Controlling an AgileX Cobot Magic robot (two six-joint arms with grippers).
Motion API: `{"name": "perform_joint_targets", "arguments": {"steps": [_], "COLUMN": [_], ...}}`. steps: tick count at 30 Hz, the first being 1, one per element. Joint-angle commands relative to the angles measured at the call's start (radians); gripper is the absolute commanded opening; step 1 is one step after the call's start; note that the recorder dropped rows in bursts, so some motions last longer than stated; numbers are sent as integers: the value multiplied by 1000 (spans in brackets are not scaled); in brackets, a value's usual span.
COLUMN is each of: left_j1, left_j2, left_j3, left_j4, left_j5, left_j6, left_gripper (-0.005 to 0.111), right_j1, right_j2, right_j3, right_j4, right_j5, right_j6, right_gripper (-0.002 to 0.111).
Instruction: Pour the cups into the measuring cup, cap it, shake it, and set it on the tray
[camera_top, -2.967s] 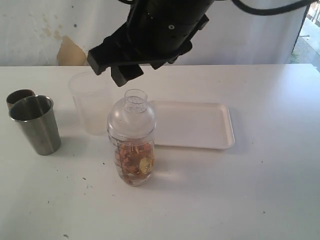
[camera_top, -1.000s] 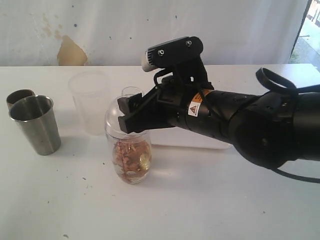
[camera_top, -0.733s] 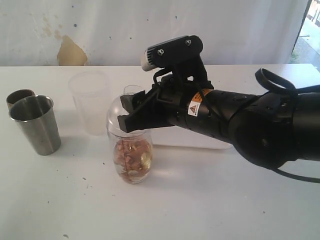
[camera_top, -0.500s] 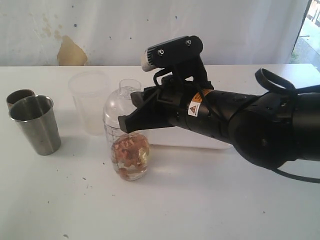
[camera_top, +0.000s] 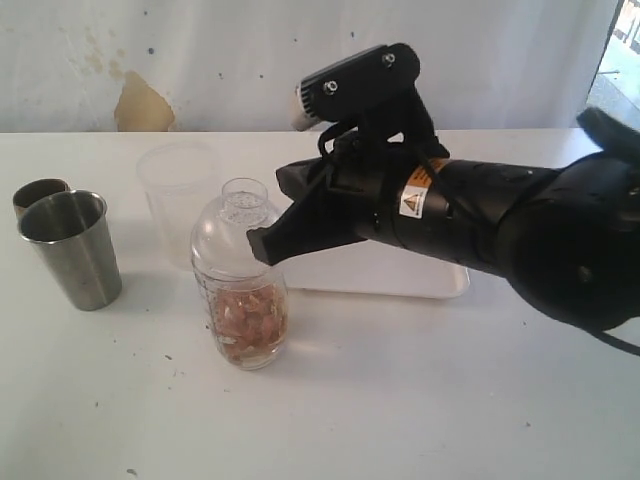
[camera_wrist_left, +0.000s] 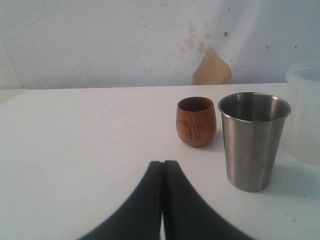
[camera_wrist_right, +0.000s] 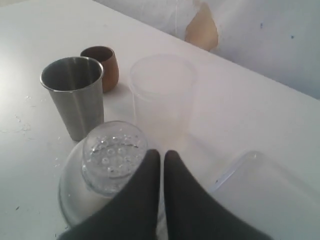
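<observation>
The measuring cup (camera_top: 240, 290) stands on the table with its clear domed strainer lid (camera_wrist_right: 112, 155) on and reddish-brown pieces inside. My right gripper (camera_top: 260, 245) is shut with nothing between its fingers (camera_wrist_right: 142, 185). Its tips lie against the right side of the lid, not around it. One steel cup (camera_top: 70, 250) stands at the far left and shows close up in the left wrist view (camera_wrist_left: 252, 140). My left gripper (camera_wrist_left: 163, 162) is shut and empty, well above the table in front of that cup. The white tray (camera_top: 400, 283) lies behind my right arm, mostly hidden.
A small brown wooden cup (camera_wrist_left: 196, 121) sits just behind the steel cup. A frosted plastic cup (camera_top: 180, 200) without marks stands behind the measuring cup. The white wall runs along the table's far edge.
My right gripper's jaws, open around the lid a second ago, have closed together. The measuring cup has slid left out from between them, and the arm has risen a little.
</observation>
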Motion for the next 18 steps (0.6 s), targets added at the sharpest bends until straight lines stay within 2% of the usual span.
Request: {"name": "perform_joint_targets", "arguments": {"steps": [1, 4, 6, 12, 18], "left_j1": [0, 0, 0, 0, 0], "left_j2": [-4, -4, -4, -4, -4], "left_j3": [6, 6, 6, 6, 6], "left_j4": [1, 1, 1, 1, 1], "left_j5": [2, 2, 2, 2, 2], "left_j6": [-3, -3, -3, -3, -3], "left_gripper": [0, 0, 0, 0, 0], "right_j1": [-6, -6, 5, 51, 52], "right_j2": [-29, -8, 13, 47, 80], "right_j3": [3, 3, 3, 1, 1], "right_j4": [-25, -40, -48, -93, -90], "right_j5": [26, 22, 6, -73, -200], "right_j6": [-29, -29, -30, -37, -22], "right_gripper": [35, 72, 84, 84, 84]}}
